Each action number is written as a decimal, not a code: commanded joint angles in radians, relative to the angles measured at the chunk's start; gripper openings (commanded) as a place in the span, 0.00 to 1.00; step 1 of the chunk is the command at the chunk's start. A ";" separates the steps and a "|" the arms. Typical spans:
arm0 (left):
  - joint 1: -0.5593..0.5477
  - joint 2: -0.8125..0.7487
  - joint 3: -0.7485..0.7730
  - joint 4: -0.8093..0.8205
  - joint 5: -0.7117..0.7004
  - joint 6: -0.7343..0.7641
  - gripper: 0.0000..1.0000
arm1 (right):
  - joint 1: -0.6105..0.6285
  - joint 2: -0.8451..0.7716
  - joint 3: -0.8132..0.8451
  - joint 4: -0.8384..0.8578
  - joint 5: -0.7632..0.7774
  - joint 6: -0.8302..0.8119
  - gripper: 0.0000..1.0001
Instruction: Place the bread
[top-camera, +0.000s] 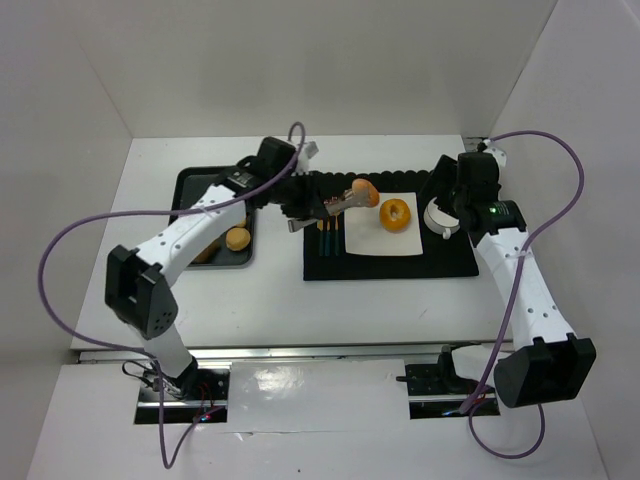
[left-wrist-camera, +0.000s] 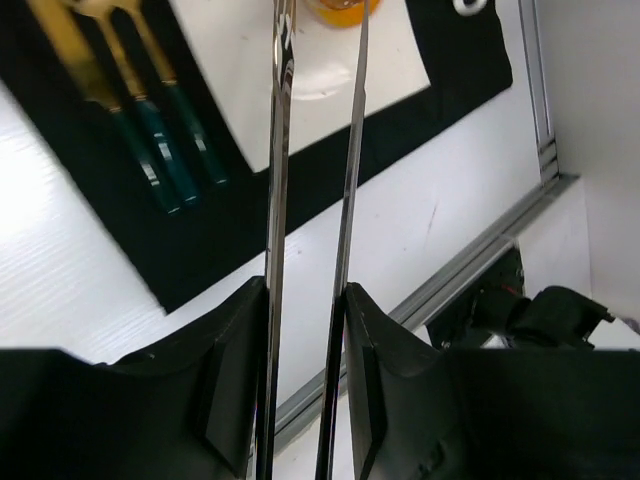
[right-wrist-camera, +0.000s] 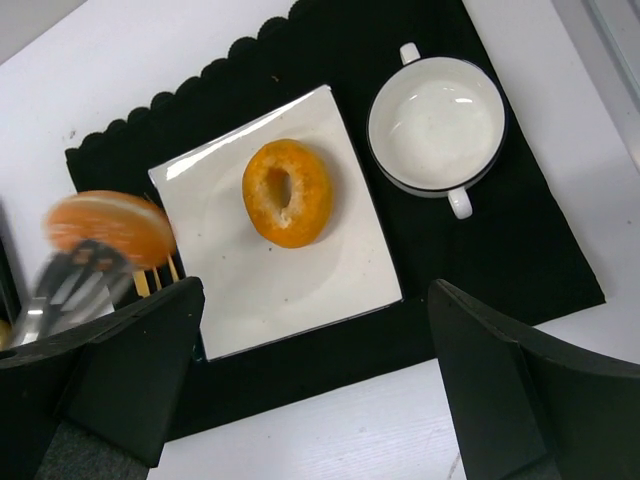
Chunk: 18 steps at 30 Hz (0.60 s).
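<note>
A round orange-brown bread (top-camera: 365, 190) hangs in the tips of metal tongs (top-camera: 335, 207) over the left edge of the white square plate (top-camera: 383, 243). My left gripper (top-camera: 300, 205) is shut on the tongs; in the left wrist view both tong arms (left-wrist-camera: 278, 150) run up between its fingers (left-wrist-camera: 235, 350). The right wrist view shows the held bread (right-wrist-camera: 110, 228) blurred at the left, above the tong tips (right-wrist-camera: 60, 290). A ring-shaped bread (right-wrist-camera: 288, 192) lies on the plate (right-wrist-camera: 290, 280). My right gripper (right-wrist-camera: 315, 290) is open with nothing in it, above the mat's right side.
A black mat (top-camera: 450, 255) carries the plate, a white two-handled bowl (right-wrist-camera: 437, 130) and gold-and-green cutlery (left-wrist-camera: 150, 130). A dark tray (top-camera: 190, 185) at the left holds more bread (top-camera: 238, 239). White walls close in the table.
</note>
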 joint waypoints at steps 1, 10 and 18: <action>-0.038 0.080 0.109 0.011 0.021 0.042 0.14 | -0.008 -0.058 0.002 0.048 0.008 0.000 1.00; -0.081 0.229 0.184 0.002 -0.022 0.042 0.14 | -0.008 -0.067 0.002 0.021 0.026 -0.009 1.00; -0.081 0.204 0.135 -0.009 -0.072 0.042 0.32 | -0.008 -0.067 -0.007 0.030 0.017 -0.009 1.00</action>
